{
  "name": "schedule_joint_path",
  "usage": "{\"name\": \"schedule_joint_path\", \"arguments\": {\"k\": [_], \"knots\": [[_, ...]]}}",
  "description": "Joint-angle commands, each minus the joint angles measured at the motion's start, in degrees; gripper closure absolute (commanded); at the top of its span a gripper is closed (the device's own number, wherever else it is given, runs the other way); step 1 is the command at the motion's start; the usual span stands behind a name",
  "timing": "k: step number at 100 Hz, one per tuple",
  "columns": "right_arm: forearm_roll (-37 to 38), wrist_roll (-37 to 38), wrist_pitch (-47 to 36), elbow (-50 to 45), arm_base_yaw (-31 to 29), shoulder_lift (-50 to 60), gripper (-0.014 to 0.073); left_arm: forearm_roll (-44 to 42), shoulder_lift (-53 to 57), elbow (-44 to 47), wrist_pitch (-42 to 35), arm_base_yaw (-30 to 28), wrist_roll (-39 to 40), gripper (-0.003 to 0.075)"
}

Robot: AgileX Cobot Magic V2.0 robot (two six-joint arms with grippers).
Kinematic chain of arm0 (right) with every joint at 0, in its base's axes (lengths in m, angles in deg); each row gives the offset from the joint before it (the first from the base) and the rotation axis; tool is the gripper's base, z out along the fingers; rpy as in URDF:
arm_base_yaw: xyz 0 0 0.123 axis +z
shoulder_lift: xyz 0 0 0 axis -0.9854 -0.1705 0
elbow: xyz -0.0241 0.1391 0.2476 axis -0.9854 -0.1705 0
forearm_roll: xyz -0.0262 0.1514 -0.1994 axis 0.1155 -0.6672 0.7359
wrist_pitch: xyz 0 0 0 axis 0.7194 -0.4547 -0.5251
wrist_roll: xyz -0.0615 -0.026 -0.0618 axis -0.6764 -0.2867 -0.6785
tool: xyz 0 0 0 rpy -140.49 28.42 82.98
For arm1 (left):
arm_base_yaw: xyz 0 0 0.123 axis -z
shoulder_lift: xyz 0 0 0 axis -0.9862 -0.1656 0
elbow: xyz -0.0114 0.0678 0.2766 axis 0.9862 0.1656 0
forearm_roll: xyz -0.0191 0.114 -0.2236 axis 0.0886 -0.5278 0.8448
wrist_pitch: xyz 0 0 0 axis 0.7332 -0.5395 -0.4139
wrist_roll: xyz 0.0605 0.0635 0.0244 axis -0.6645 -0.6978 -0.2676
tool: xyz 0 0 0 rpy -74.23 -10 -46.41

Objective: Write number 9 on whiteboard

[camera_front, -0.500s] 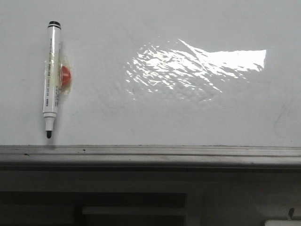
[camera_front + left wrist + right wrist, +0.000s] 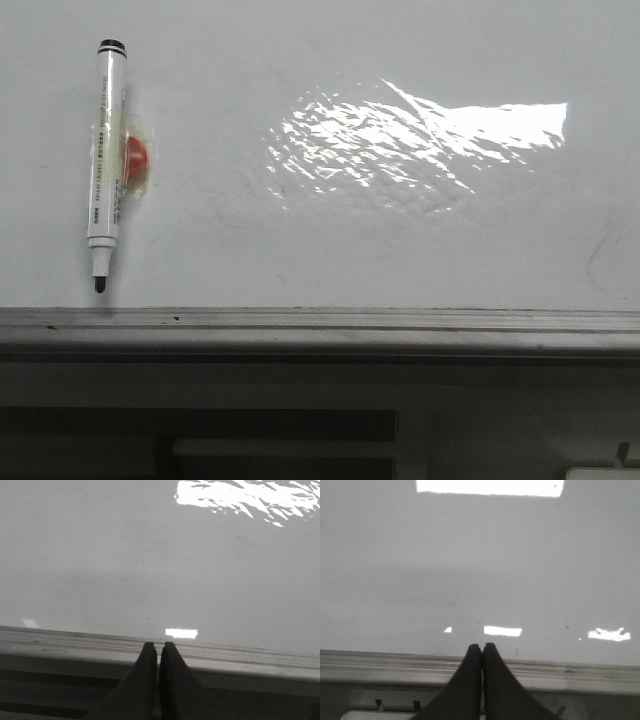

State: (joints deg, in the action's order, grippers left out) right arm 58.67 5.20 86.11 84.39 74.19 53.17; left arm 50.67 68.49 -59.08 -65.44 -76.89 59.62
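The whiteboard (image 2: 330, 250) fills the front view, glossy white with a wrinkled glare patch at upper right and faint smudges. No number 9 shows on it. A white marker (image 2: 105, 160) with a black tip hangs upright at the board's left, held by a red magnet (image 2: 136, 160), tip down just above the grey ledge (image 2: 320, 330). My left gripper (image 2: 158, 646) is shut and empty, its tips in front of the ledge (image 2: 75, 645). My right gripper (image 2: 481, 646) is shut and empty, also at the ledge (image 2: 570, 672). Neither gripper shows in the front view.
Below the ledge are dark shelving and a pale bar (image 2: 290, 448). A white object's corner (image 2: 600, 473) shows at the bottom right. A faint dark streak (image 2: 600, 245) marks the board's right side.
The marker and magnet sit slightly further left and higher in the front view than half a second ago; the glare is about the same.
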Motion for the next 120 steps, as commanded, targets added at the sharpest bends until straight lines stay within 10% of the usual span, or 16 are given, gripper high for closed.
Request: {"name": "schedule_joint_path", "arguments": {"k": [1, 120], "knots": [[-0.3, -0.5, -0.9, -1.6, -0.4, 0.9, 0.0661, 0.0, 1.7, 1.1, -2.4, -0.1, 0.6, 0.0741], [0.5, -0.5, -2.7, -1.6, 1.4, 0.9, 0.0661, -4.9, 1.7, 1.1, -6.9, -0.1, 0.3, 0.0741]]}}
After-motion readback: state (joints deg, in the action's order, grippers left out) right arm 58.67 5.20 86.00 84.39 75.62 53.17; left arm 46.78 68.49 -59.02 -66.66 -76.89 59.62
